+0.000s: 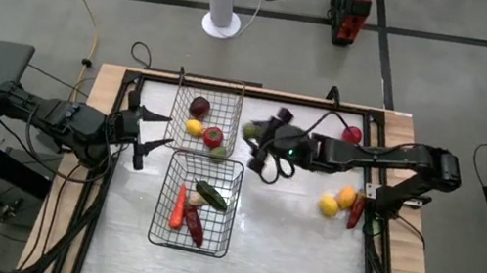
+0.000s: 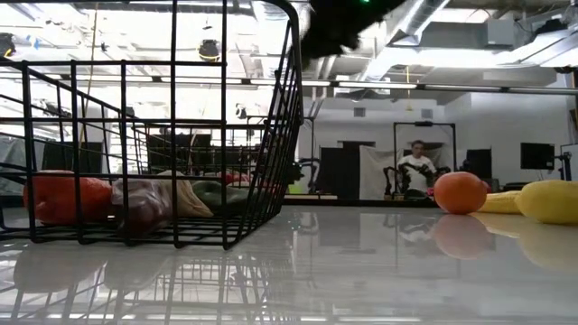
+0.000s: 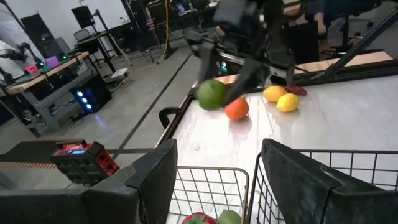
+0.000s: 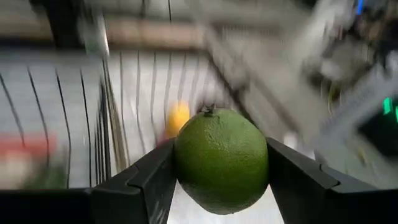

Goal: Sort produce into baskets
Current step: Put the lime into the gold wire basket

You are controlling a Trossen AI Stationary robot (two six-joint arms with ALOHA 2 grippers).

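Note:
My right gripper (image 1: 253, 133) is shut on a round green fruit (image 4: 221, 158), just right of the far wire basket (image 1: 229, 104). That basket holds dark red, yellow, red and green pieces. The near basket (image 1: 159, 227) holds a long orange, a green and a dark red piece. My left gripper (image 1: 157, 132) is open and empty at the baskets' left side. Loose pieces lie on the table at the right: a red one (image 1: 352, 134), an orange one (image 1: 346, 197), a yellow one (image 1: 328, 206) and a long dark red one (image 1: 356, 213). My right gripper pinches the green fruit by two opposite sides (image 4: 181, 163) between its two fingers, the stem end (image 4: 208, 112) showing beyond them. The fingers come from the table's right. The fruit (image 3: 211, 94) is lifted clear of the table.
An orange fruit (image 3: 236, 109) lies on the table well to the right of the held green one. The table has a raised frame around its edges (image 1: 374, 248). A person sits far off in the room beyond the table (image 2: 417, 167).

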